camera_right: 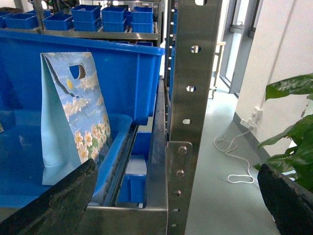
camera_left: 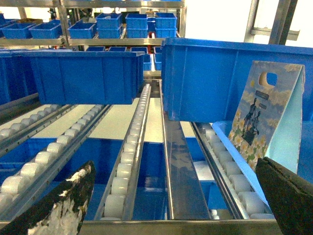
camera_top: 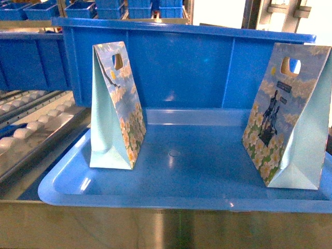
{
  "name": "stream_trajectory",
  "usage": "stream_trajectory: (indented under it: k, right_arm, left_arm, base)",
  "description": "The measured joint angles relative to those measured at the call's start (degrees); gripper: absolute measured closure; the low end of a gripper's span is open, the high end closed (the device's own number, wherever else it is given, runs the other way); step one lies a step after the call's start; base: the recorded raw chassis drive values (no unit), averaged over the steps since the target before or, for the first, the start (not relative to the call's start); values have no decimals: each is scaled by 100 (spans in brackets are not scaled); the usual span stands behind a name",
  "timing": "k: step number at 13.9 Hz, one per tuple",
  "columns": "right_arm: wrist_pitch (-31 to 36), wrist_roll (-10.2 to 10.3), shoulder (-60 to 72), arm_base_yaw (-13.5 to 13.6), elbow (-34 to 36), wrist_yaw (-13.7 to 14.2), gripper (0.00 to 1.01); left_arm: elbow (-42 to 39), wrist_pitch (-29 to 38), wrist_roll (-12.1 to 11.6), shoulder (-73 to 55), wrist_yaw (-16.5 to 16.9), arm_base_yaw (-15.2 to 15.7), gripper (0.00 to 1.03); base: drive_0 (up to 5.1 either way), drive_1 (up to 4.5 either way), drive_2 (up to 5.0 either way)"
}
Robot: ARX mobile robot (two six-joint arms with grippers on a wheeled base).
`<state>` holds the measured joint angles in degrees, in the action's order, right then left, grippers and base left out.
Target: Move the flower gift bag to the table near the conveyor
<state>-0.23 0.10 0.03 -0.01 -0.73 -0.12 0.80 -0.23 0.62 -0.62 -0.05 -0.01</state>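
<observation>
Blue tray (camera_top: 207, 189) holds two upright flower gift bags (camera_top: 116, 106).

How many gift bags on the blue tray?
2. One gift bag stands upright at the left of the blue tray, nearest the roller track; the other gift bag stands at the tray's right edge. None seem hidden.
</observation>
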Motion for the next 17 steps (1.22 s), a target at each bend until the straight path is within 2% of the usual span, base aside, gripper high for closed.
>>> stream_trajectory:
  k: [5, 6, 8, 10, 12, 13, 15, 17]
  right_arm:
    - [0, 0, 2, 0, 0, 0, 3]
    - [90, -11, 46, 50, -2, 37, 3]
    - [1137, -133, 1038, 695, -79, 376, 3]
    - [1738, -170, 1882, 1043, -273, 649, 3]
    - [2249, -238, 2603, 1506, -656, 874, 3]
    - [2601, -275, 3220, 1825, -1001, 946, 3]
    - [2951, -275, 3987, 2013, -1340, 984, 3]
    - [3211, -299, 4763, 2164, -1751, 994, 3]
  left_arm:
    - [0, 15, 0, -2, 2, 0, 5]
    - [4, 507, -4, -216, 131, 37, 5]
    - [44, 1342, 15, -1134, 481, 356, 5]
    - [264, 2055, 74, -1849, 706, 544, 5]
    - [695, 2730, 181, -2583, 855, 616, 5]
    - [1064, 3248, 249, -3265, 868, 490, 5]
    - [1530, 3740, 269, -4131, 787, 96, 5]
    - [2039, 4050, 243, -4916, 560, -402, 5]
  base:
    - [0, 0, 0]
    - [0, 0, 0]
    - [0, 0, 0]
    - [0, 0, 0]
    - [0, 0, 0]
    - [0, 0, 0]
    - [0, 0, 0]
    - [0, 0, 0]
